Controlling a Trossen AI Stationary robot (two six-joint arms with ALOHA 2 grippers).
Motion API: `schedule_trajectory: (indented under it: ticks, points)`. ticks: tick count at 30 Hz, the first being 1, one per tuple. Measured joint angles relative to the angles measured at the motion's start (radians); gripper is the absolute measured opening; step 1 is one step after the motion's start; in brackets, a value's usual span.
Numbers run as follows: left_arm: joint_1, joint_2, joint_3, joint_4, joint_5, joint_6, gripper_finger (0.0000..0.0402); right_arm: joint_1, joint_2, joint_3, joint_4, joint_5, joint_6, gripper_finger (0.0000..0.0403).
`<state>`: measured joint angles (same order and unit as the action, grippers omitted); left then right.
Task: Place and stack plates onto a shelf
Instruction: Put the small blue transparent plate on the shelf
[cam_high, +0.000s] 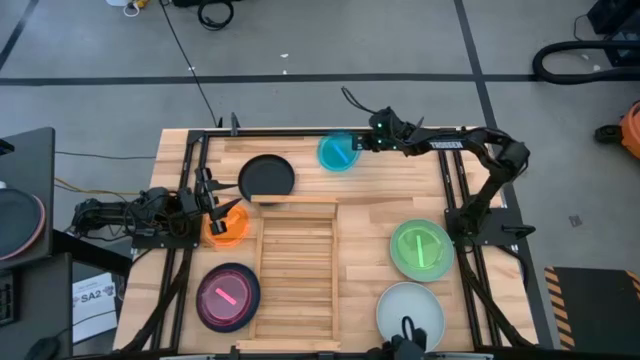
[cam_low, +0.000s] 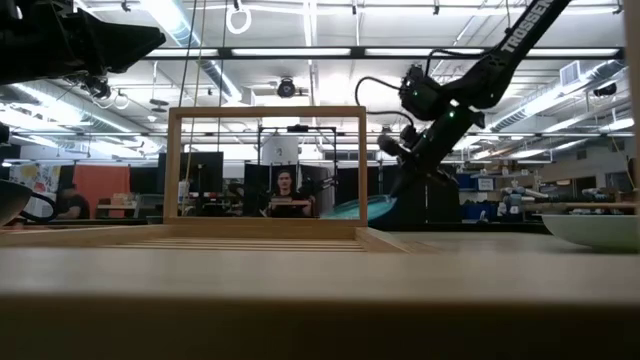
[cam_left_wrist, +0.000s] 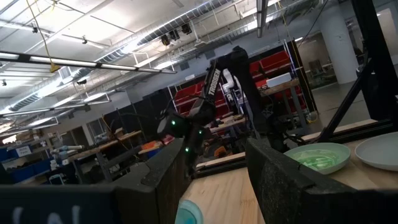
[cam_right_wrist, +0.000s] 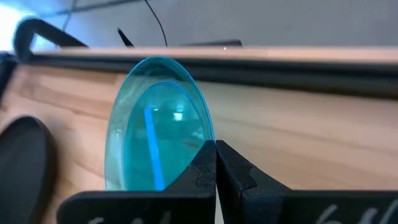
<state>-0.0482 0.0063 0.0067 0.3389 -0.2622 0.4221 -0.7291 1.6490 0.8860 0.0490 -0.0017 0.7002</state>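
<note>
Right end effector (cam_high: 362, 142) clenched on the rim of the small translucent blue round plate (cam_high: 337, 152), upper centre, seemingly lifted off the desk (cam_high: 375, 215), left end effector (cam_high: 215, 200) released over the small translucent orange plate (cam_high: 226, 226), centre left.

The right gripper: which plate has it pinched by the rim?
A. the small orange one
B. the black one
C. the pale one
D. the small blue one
D: the right gripper has its fingers shut on the rim of the small blue plate, tilted up near the table's far edge.
</note>
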Motion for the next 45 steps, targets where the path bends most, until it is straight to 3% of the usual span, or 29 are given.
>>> schedule_trajectory:
  ticks: [12, 26, 33, 45]
  points:
    - [0.000, 0.000, 0.000, 0.000, 0.000, 0.000, 0.0176, -0.027, -0.151, 0.000, 0.000, -0.005, -0.015, 0.0003]
    - [0.000, 0.000, 0.000, 0.000, 0.000, 0.000, 0.0176, -0.020, -0.364, 0.000, 0.000, -0.123, -0.015, 0.0003]
    - [0.000, 0.000, 0.000, 0.000, 0.000, 0.000, 0.0176, 0.036, -0.453, 0.000, 0.001, -0.181, -0.015, 0.0003]
    - [0.000, 0.000, 0.000, 0.000, 0.000, 0.000, 0.0176, 0.214, -0.533, 0.000, 0.002, -0.185, 0.000, 0.0003]
